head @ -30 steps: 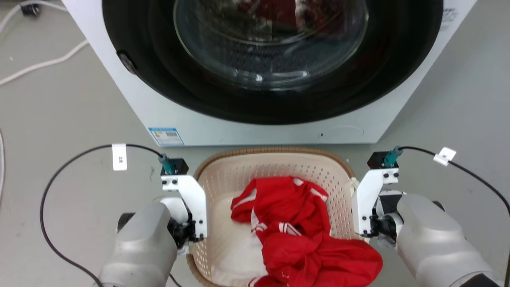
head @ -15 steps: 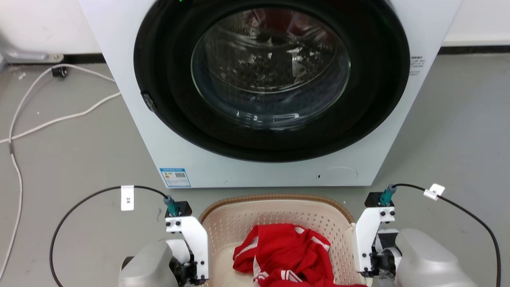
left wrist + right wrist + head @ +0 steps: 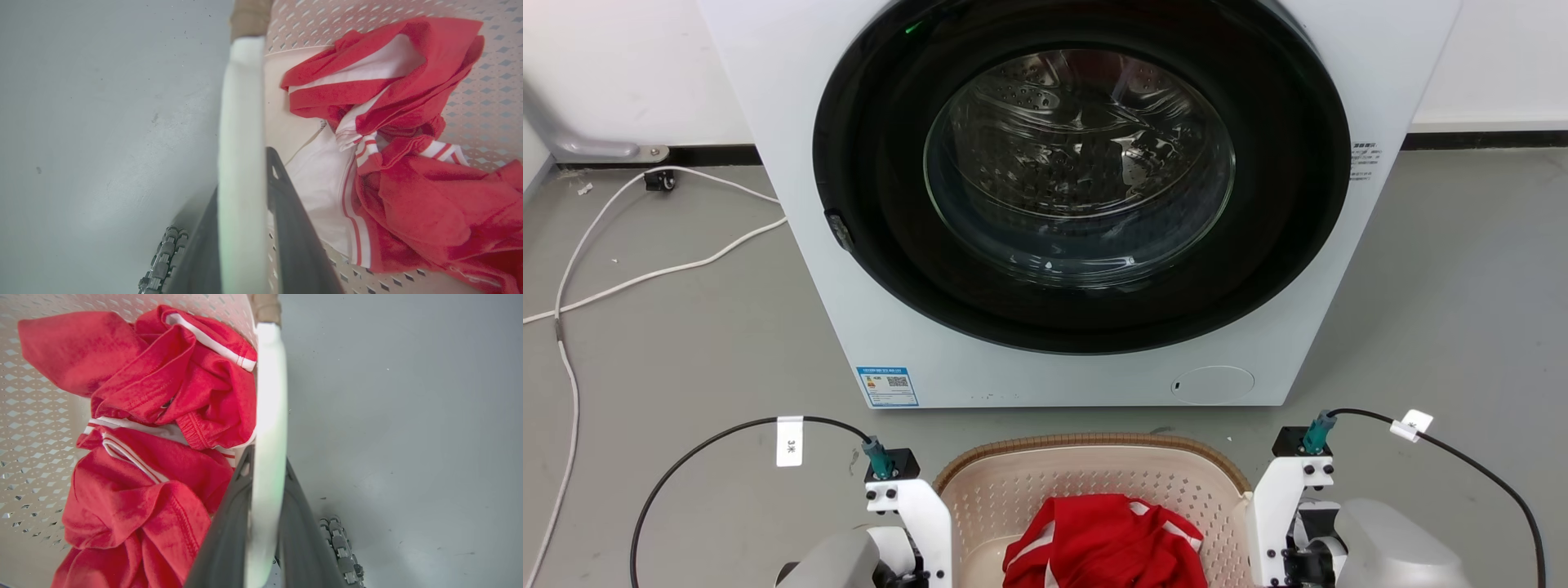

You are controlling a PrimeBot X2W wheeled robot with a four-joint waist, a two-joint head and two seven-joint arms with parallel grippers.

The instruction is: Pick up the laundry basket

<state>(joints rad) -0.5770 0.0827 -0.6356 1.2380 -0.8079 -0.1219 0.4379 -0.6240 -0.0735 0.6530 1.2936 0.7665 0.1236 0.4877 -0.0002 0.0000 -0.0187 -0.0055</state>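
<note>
Between the left gripper (image 3: 243, 175) and right gripper (image 3: 267, 457), each clamped on a white handle (image 3: 241, 102), the laundry basket (image 3: 1094, 442) was held mouth-up, its long axis unclear. Beyond the grippers lay grey floor (image 3: 1445, 286) and a washing machine (image 3: 792, 163) with an unreadable blue sticker (image 3: 887, 386).

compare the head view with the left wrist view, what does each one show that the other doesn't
Head view, not left wrist view: the white front-loading washing machine with its round glass door, and white cables lying on the floor to its left.

Left wrist view, not head view: the left gripper, its two dark fingers closed either side of the white side handle of the cream perforated plastic laundry basket.

Both: that laundry basket with its brown woven-look rim, the crumpled red and white garment inside it, and the grey floor.
</note>
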